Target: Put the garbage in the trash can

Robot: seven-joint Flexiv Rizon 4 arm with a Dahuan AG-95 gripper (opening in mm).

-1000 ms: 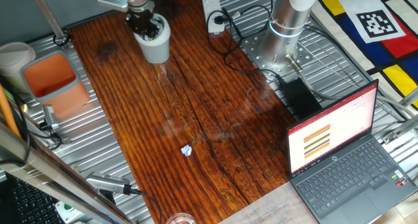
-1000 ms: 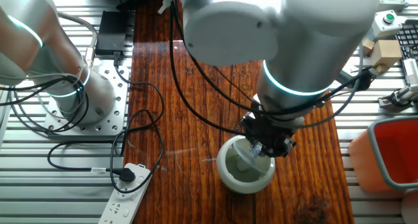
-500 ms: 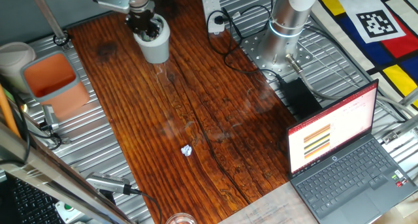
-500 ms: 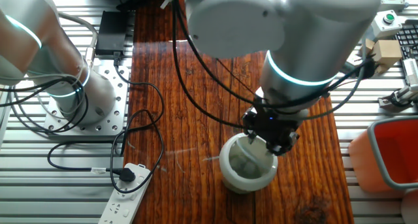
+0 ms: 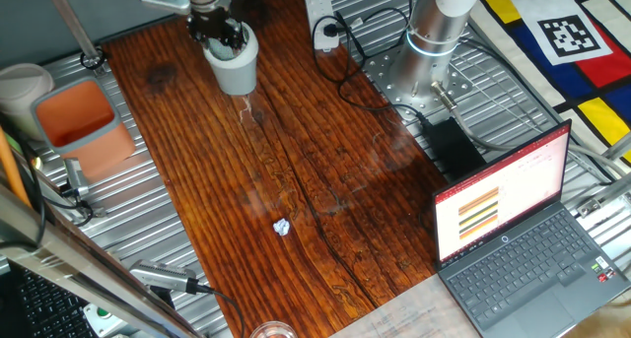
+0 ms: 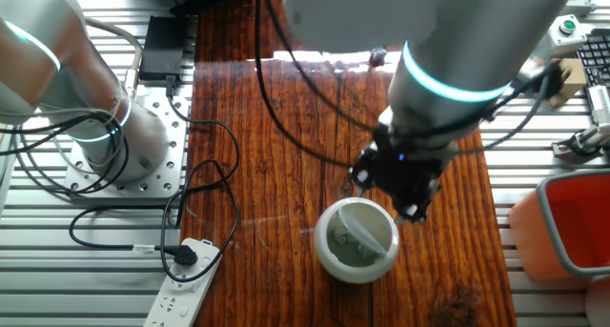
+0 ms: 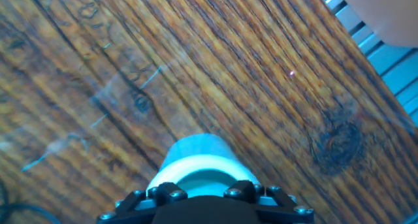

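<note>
The trash can (image 5: 235,67), a small light-grey cup, stands upright at the far end of the wooden table; it also shows in the other fixed view (image 6: 356,239) and the hand view (image 7: 196,160). My gripper (image 5: 218,30) hangs just above its rim, a little to one side (image 6: 389,195), jaws apart and empty. Pale shapes lie inside the cup, too blurred to name. One white paper wad (image 5: 282,226) lies on the wood far from the cup, towards the near end. The hand view shows the gripper's black body at the bottom edge, with the cup's rim just above it.
A rectangular bin with an orange inside (image 5: 74,116) and a pale round tub (image 5: 22,82) stand off the table's left side. A power strip (image 5: 322,18) with cables, the arm's base (image 5: 434,33) and an open laptop (image 5: 513,230) lie to the right.
My gripper has risen out of the cup's mouth and now sits above its rim. The cup and the loose wad have not moved.
</note>
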